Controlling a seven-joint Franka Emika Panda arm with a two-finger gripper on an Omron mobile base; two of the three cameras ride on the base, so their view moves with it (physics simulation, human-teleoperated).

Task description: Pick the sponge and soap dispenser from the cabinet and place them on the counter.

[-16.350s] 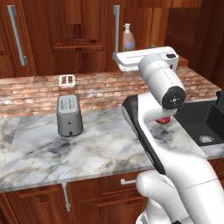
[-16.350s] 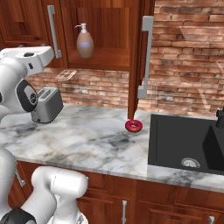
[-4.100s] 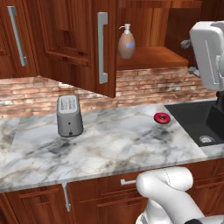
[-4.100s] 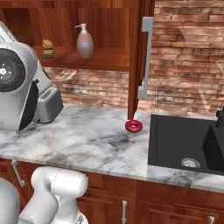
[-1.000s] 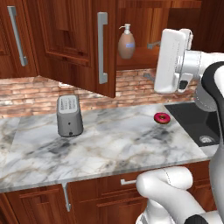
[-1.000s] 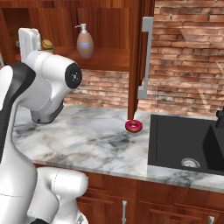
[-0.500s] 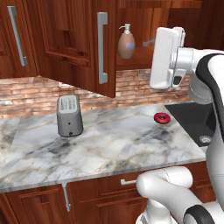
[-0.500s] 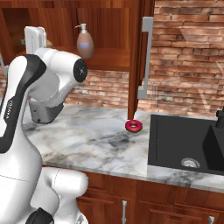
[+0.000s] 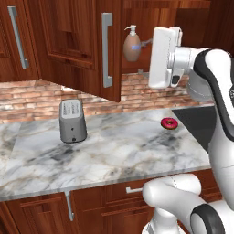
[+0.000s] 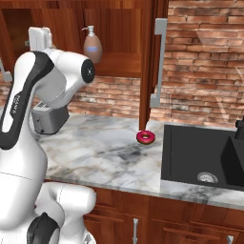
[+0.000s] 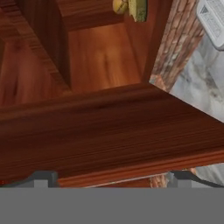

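The cabinet (image 9: 82,50) stands open above the surface (image 9: 119,146), and on its wooden shelf sits the soap dispenser (image 9: 132,45), a tan rounded bottle with a pale pump on top, upright and toward the back. In the right base view the same bottle (image 10: 92,45) stands on the shelf just beyond the arm's shoulder. The sponge (image 11: 136,8) lies deeper in the cabinet: the hand view catches its yellow and olive-green faces at the top edge, on the shelf boards, with a second yellowish thing touching it on one side (too cropped to name).

The end effector (image 11: 109,177) is raised to shelf height in front of the open cabinet, near the soap dispenser but not touching it. Its two dark fingertips (image 11: 41,178) sit far apart at the bottom of the hand view with nothing between them, so the jaws are wide open and empty.

On the surface, a grey toaster (image 9: 72,119) stands under the open left door, and a red doughnut (image 9: 169,123) lies well apart from it, close to the black sink (image 10: 205,157). The right base view shows the sink basin and its drain; the left base view takes in just a dark corner of it. The hand view also shows a corner of the toaster and a strip of brick wall (image 11: 175,48) below the cabinet.
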